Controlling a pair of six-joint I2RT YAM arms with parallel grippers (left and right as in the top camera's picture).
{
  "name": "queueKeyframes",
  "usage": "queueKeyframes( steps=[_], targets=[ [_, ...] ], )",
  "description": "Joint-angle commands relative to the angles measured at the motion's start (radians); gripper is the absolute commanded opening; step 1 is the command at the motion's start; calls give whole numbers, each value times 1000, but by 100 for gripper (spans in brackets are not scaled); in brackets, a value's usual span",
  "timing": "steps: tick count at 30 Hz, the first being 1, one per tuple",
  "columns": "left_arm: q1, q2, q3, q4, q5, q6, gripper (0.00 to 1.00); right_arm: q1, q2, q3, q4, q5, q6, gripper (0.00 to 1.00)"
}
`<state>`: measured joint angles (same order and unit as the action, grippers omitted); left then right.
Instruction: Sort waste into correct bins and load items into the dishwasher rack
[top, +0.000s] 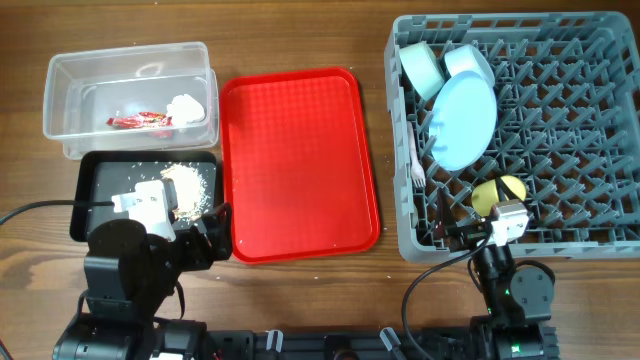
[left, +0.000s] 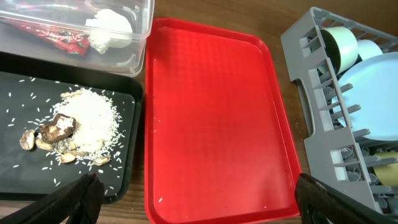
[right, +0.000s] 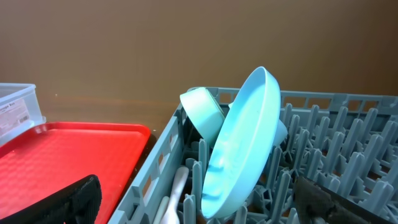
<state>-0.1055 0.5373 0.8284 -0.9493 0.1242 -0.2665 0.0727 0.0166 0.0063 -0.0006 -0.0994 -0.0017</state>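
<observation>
Left tool and right tool are gaping wide, holding nothing. Light-blue plate is leaning loosely; a bump risks toppling it.

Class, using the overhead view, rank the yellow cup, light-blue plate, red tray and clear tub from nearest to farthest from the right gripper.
From the right gripper:
1. yellow cup, just ahead, in the rack.
2. light-blue plate, deeper in the rack.
3. red tray, to the left.
4. clear tub, far left.
</observation>
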Motion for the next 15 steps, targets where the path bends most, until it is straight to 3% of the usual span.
queueKeyframes(
  steps=[1,5,9,15],
  targets=[
    [-5,-4,-5,2,-13,21,100,-7,-5,-1,4,17,4,100],
    [30,-66,-58,10,-14,21,100,-7,-5,-1,4,17,4,100],
    [53,-299,-382,335,-47,28,100,-7,-5,-1,3,17,4,100],
    [58,-499,-685,731,-52,28,100,-7,-5,-1,3,17,4,100]
  ],
)
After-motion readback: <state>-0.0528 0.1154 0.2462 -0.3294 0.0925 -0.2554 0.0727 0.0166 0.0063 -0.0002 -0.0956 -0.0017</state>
